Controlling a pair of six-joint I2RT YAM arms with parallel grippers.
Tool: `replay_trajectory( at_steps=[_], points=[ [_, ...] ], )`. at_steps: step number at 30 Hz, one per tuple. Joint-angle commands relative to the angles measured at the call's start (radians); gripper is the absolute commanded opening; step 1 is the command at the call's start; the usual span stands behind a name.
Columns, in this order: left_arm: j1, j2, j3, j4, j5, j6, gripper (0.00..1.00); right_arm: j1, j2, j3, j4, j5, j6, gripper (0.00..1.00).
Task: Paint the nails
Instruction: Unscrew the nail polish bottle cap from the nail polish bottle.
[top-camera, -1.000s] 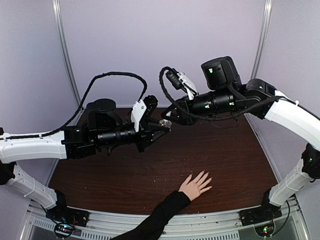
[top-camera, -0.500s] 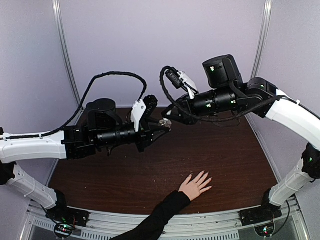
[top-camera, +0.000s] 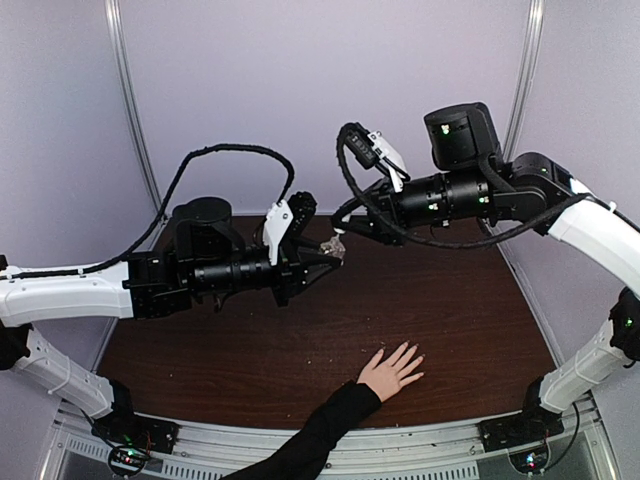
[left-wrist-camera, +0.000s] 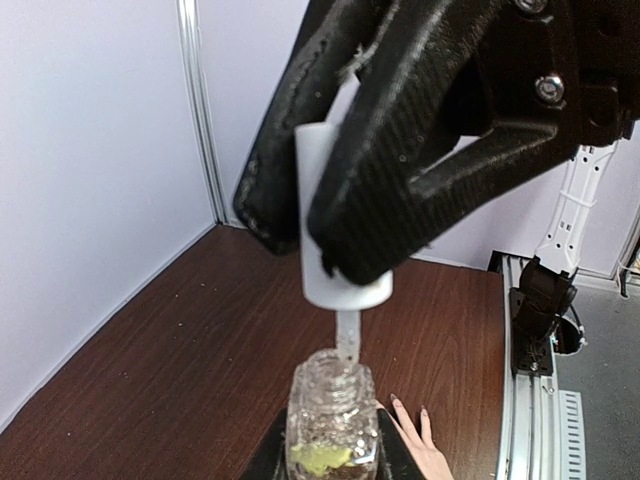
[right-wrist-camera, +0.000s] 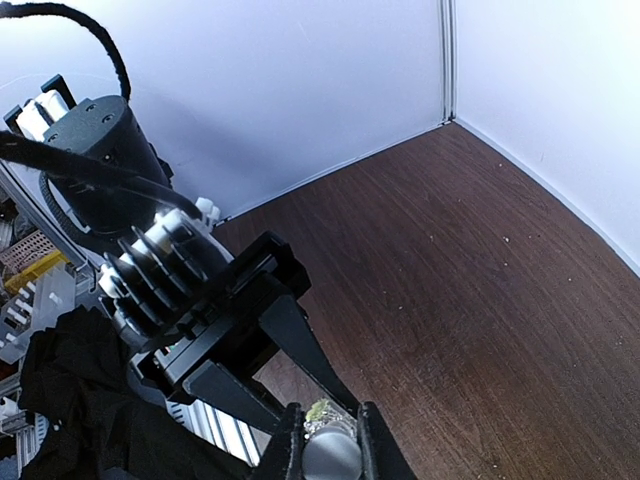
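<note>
Left end effector (top-camera: 330, 252) clamped on glass bottle (left-wrist-camera: 330, 425), above bench (top-camera: 470, 320). Right end effector (left-wrist-camera: 318, 240) closed on white cap (left-wrist-camera: 345, 285), brush stem in the neck. Step, likely: drawing brush out. Next: carry it, steady, down to nails (top-camera: 417, 353) on hand (top-camera: 392, 372), near front edge.

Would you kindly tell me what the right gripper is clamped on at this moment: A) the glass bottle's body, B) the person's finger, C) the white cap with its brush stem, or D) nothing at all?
C: in the left wrist view the right gripper pinches the white cap just above the glass bottle, which the left gripper holds.
</note>
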Motion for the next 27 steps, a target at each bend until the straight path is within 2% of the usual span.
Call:
replay_trajectory(
  at_steps=[1, 27],
  points=[
    [0.001, -0.011, 0.008, 0.060, 0.016, -0.020, 0.00, -0.001, -0.021, -0.009, 0.014, -0.010, -0.017, 0.00],
    [0.001, 0.005, 0.027, 0.052, 0.069, -0.015, 0.00, -0.001, -0.017, -0.002, 0.011, 0.056, -0.032, 0.00]
  ],
)
